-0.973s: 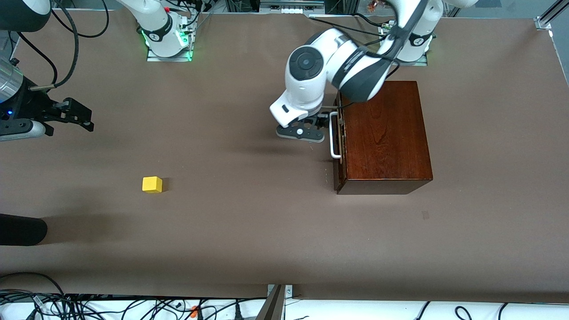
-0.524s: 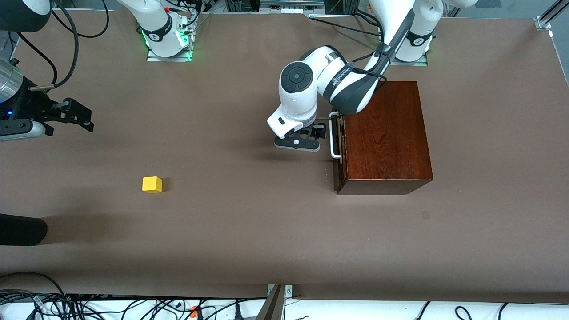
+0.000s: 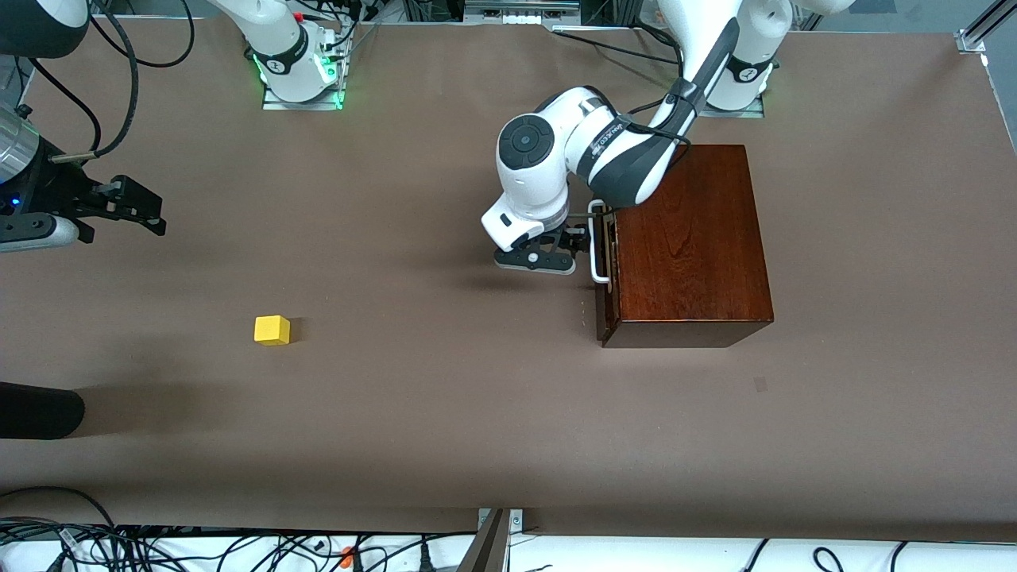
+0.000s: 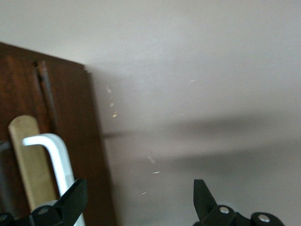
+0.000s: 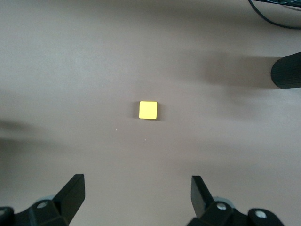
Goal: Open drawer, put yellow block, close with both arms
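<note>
The dark wooden box (image 3: 687, 238) stands toward the left arm's end of the table. Its drawer front (image 3: 607, 262) faces the right arm's end and sits flush with the box. The white handle (image 3: 597, 242) shows on it. My left gripper (image 3: 574, 238) is open, low, right beside the handle; in the left wrist view (image 4: 138, 188) one finger (image 4: 70, 200) lies against the handle (image 4: 56, 155). The yellow block (image 3: 272, 330) lies on the table toward the right arm's end. My right gripper (image 3: 147, 213) is open and empty, waiting high over the table; its wrist view (image 5: 138, 186) shows the block (image 5: 148, 110).
A black rounded object (image 3: 36, 411) juts in at the right arm's end of the table, nearer to the front camera than the block; it also shows in the right wrist view (image 5: 287, 69). Cables (image 3: 159, 544) lie along the table's front edge.
My left arm has dropped lower and its gripper has shifted a little toward the handle. The right arm, the block and the box have not moved.
</note>
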You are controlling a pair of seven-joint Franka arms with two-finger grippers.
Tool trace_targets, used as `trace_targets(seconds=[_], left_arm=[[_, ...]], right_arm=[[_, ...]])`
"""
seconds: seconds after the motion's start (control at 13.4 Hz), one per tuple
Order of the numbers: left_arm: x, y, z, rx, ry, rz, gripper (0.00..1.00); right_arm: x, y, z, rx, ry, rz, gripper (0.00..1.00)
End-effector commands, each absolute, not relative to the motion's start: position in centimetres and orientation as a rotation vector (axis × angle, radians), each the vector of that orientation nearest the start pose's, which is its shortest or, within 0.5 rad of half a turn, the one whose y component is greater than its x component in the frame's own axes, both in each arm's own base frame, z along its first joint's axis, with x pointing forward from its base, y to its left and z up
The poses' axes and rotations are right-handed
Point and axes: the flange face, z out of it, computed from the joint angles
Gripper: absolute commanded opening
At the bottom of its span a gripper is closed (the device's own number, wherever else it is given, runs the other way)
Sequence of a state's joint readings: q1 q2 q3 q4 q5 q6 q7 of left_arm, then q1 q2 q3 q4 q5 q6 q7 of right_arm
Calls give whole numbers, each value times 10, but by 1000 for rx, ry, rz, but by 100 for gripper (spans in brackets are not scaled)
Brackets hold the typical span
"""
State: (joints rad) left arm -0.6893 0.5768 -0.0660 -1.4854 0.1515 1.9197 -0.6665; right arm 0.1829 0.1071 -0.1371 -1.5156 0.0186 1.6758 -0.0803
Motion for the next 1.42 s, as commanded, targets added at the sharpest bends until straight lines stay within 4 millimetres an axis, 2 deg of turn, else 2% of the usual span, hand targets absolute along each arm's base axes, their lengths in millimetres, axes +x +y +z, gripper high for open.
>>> trace_targets(seconds=[0.0,0.67,0.82,1.05,1.2,1.35], left_arm=[[516,-455,327,-2854,198,32,100],[514,-452,280,-2747,171,23,100],[506,-463,274,-2750,128,8,100],[508,-480,269,-2845,61,-75,100],[503,-495,272,-2896,61,-122,100],[504,-504,275,-2994,10,-98,100]], right_arm=[[596,31,604,-3124,-196,-84,100],[596,31,603,-3124,-196,-81,100],[596,31,604,-3124,-196,-84,100],[596,29,603,-3125,-191,-79,100],[596,29,604,-3125,-191,-86,100],[596,29,604,-3125,-191,-86,100]])
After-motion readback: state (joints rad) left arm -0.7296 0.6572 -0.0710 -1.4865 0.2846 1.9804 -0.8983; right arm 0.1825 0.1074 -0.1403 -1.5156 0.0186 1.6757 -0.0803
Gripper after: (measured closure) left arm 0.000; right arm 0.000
